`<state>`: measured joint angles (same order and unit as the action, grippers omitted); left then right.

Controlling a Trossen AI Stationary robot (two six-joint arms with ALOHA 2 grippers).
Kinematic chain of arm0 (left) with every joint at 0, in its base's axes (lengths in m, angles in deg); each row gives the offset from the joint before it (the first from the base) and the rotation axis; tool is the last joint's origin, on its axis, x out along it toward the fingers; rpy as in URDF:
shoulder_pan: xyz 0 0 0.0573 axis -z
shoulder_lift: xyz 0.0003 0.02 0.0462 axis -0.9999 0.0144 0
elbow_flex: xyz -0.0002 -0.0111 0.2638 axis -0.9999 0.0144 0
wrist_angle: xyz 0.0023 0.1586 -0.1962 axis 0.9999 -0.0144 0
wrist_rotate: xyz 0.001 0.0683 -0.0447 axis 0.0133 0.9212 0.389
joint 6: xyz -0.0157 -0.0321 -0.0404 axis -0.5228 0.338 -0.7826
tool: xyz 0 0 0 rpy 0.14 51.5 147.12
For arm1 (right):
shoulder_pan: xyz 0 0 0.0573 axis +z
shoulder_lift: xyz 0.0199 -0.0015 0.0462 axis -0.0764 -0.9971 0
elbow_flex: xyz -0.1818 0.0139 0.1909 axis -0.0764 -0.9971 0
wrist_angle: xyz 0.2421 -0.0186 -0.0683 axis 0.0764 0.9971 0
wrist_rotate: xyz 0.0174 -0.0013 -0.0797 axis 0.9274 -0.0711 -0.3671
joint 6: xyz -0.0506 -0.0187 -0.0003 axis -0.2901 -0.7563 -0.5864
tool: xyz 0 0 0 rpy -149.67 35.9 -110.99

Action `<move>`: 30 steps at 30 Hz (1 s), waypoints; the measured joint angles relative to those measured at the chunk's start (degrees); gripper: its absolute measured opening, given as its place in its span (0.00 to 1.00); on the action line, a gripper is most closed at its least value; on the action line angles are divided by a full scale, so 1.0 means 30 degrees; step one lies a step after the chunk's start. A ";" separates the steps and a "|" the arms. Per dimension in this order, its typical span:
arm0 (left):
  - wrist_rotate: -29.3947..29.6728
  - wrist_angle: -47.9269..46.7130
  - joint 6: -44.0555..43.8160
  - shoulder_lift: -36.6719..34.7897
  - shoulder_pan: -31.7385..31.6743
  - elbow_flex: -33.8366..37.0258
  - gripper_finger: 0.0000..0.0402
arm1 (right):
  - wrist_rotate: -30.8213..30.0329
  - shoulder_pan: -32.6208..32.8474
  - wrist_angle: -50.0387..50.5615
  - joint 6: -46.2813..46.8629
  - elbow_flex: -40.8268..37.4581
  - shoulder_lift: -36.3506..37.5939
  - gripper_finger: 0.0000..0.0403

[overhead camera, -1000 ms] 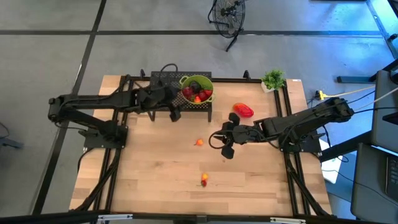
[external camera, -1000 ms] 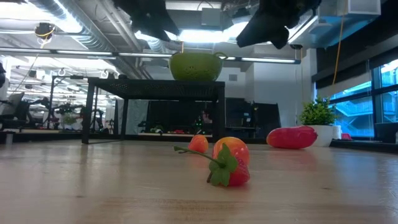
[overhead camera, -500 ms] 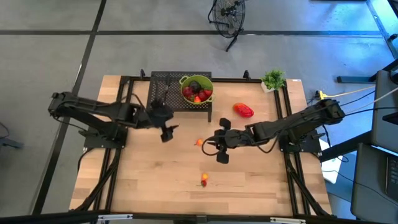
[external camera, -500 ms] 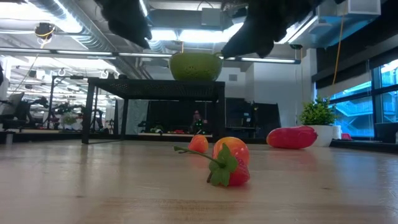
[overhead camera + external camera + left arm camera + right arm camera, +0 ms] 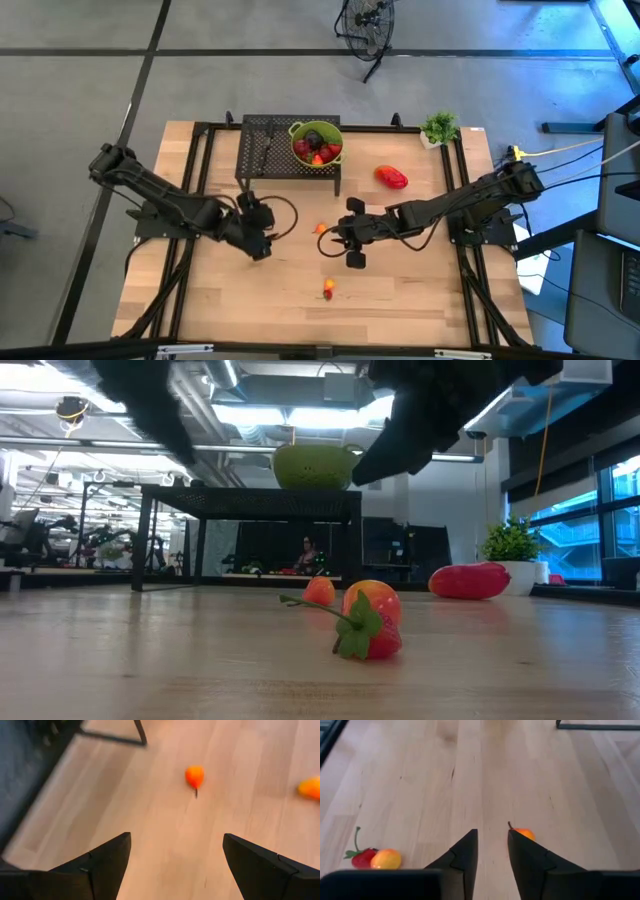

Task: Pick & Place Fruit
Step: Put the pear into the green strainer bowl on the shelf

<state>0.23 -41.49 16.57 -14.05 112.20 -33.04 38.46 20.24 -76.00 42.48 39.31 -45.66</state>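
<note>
The wooden table (image 5: 260, 300) stands on a grey floor; only the low view shows the office room beyond it. From above, the right gripper (image 5: 333, 238) hangs just beside the small orange fruit (image 5: 320, 229), its fingers narrow with a small gap and nothing between them; its wrist view puts that fruit past the fingertips. The left gripper (image 5: 262, 244), spread wide and empty, is left of it. A strawberry (image 5: 327, 290) lies nearer the front. The lime-green bowl (image 5: 298, 130) on the black rack (image 5: 262, 150) holds red, orange and 1 dark green fruit. The glossy red oblong (image 5: 391, 178) lies right of the rack.
</note>
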 joint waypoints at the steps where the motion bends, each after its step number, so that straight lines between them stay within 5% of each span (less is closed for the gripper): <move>1: 0.0009 0.0023 -0.0505 0.0047 0.0259 0.0356 0.78 | 0.0029 0.0000 -0.0032 0.0001 0.0000 -0.0123 0.28; 15: 0.0693 0.1863 -0.5523 0.0173 0.2817 0.3717 0.78 | -0.0614 -0.0056 -0.1520 -0.1432 -0.0007 -0.0593 0.48; 30: 0.0464 0.4598 -0.6275 0.0166 0.3795 0.5425 0.78 | -0.1191 -0.1546 -0.3123 -0.2999 -0.0029 -0.1068 0.64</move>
<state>1.62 -27.69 -2.26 -13.55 123.59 -16.76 34.88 15.60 -85.37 33.49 39.22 -48.86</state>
